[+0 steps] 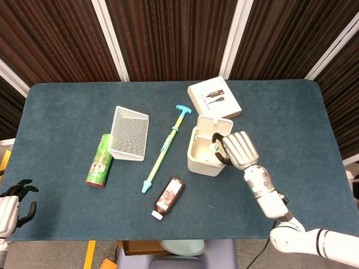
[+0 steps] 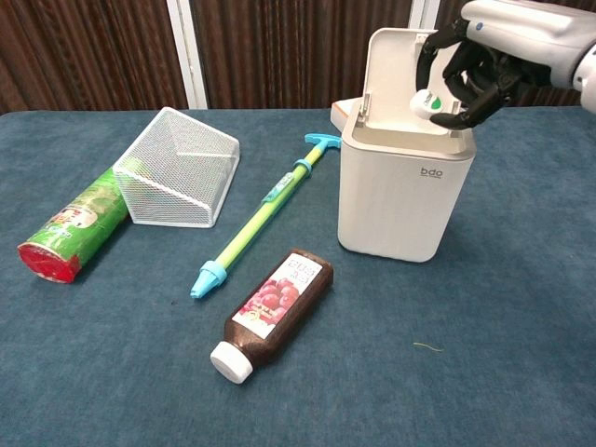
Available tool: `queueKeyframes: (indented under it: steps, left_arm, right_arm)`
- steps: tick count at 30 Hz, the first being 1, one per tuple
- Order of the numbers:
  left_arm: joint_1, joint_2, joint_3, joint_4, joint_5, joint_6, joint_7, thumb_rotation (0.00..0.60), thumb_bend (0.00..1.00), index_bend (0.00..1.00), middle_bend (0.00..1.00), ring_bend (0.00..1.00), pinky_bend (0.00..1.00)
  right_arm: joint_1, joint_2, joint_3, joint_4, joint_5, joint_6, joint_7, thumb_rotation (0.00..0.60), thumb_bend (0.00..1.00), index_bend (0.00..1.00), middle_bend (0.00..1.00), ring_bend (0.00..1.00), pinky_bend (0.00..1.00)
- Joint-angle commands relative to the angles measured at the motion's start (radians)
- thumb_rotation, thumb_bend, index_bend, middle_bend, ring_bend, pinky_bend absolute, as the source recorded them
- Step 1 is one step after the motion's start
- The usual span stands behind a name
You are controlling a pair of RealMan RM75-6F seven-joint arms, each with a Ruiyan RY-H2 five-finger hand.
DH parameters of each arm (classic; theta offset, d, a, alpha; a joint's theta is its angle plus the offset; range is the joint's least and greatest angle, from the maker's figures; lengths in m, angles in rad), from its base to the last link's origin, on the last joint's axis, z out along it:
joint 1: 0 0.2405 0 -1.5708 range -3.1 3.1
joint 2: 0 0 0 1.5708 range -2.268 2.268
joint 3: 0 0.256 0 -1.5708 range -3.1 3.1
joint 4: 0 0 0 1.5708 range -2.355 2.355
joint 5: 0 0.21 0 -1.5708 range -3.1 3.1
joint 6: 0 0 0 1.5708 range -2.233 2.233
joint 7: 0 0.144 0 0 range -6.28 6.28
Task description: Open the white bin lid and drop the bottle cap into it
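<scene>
1. Hovering at the table's left edge: left hand (image 1: 10, 208), holding nothing, fingers slightly apart.
2. Lying on the blue table (image 1: 67, 112): green can (image 1: 99, 159), touching white mesh basket (image 1: 129, 133).
3. Lying diagonally near the middle: green and blue pump stick (image 1: 164, 148), brown sauce bottle (image 1: 169, 197) below it.
4. Standing right of centre: white bin (image 2: 406, 186), lid (image 2: 417, 70) already tilted upright.
5. Hovering over the bin's open top: right hand (image 2: 466, 70), fingers curling, pinching the white and green bottle cap (image 2: 426, 103).
6. Lying behind the bin: white box (image 1: 214, 98).
</scene>
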State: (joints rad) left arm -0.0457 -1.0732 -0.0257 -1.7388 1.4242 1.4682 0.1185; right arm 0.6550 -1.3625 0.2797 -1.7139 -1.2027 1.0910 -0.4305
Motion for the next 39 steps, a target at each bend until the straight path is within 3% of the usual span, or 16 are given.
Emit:
queueKeyframes:
  steps: [1,11,13,15,18,20,23,25,28,32,39]
  left_arm:
    - [0.001,0.002,0.0,-0.001,0.002,0.002,-0.004,0.6,0.5,0.38,0.21,0.27,0.43]
    - [-0.001,0.0,0.002,0.001,0.003,-0.004,-0.001,0.6,0.5,0.38,0.21,0.27,0.43]
    - [-0.001,0.0,0.002,0.0,0.003,-0.004,-0.002,0.6,0.5,0.38,0.21,0.27,0.43]
    - [-0.001,0.0,0.002,0.0,0.005,-0.004,-0.002,0.6,0.5,0.38,0.21,0.27,0.43]
    - [-0.002,-0.002,0.004,-0.001,0.008,-0.006,-0.001,0.6,0.5,0.38,0.21,0.27,0.43]
    - [-0.003,-0.003,0.006,-0.001,0.01,-0.008,0.003,0.6,0.5,0.38,0.21,0.27,0.43]
    - [-0.003,-0.002,0.006,-0.003,0.011,-0.008,0.005,0.6,0.5,0.38,0.21,0.27,0.43]
    - [-0.001,-0.002,0.003,-0.004,0.009,-0.002,0.005,0.6,0.5,0.38,0.21,0.27,0.43]
    - [0.0,-0.003,0.002,-0.006,0.008,0.002,0.004,0.6,0.5,0.38,0.21,0.27,0.43]
    - [-0.001,-0.005,0.004,-0.005,0.008,-0.002,0.016,0.6,0.5,0.38,0.22,0.27,0.43]
    - [-0.003,-0.008,0.0,-0.003,-0.003,-0.005,0.03,0.6,0.5,0.38,0.22,0.27,0.43]
  right_arm:
    - [0.007,-0.006,-0.014,0.011,0.0,-0.009,-0.006,0.6,0.48,0.53,0.89,0.87,0.85]
    - [-0.043,0.047,-0.073,-0.004,-0.103,0.074,0.015,0.6,0.18,0.31,0.88,0.85,0.84]
    - [-0.067,0.071,-0.093,-0.024,-0.14,0.101,0.039,0.6,0.15,0.3,0.83,0.82,0.82]
    - [-0.105,0.096,-0.118,-0.05,-0.187,0.15,0.079,0.6,0.15,0.31,0.74,0.76,0.78]
    - [-0.168,0.135,-0.167,-0.071,-0.266,0.227,0.12,0.6,0.16,0.34,0.6,0.59,0.66]
    - [-0.213,0.167,-0.209,-0.074,-0.318,0.274,0.135,0.6,0.19,0.36,0.5,0.43,0.52]
    - [-0.268,0.217,-0.266,-0.067,-0.386,0.323,0.177,0.6,0.29,0.32,0.33,0.17,0.22]
    - [-0.309,0.233,-0.292,-0.041,-0.427,0.377,0.226,0.6,0.31,0.27,0.26,0.09,0.12]
    - [-0.366,0.242,-0.313,0.018,-0.462,0.457,0.292,0.6,0.31,0.22,0.22,0.04,0.07]
    - [-0.415,0.225,-0.309,0.103,-0.428,0.495,0.378,0.6,0.36,0.18,0.19,0.02,0.07]
    - [-0.415,0.207,-0.315,0.227,-0.352,0.374,0.535,0.6,0.42,0.13,0.13,0.0,0.07]
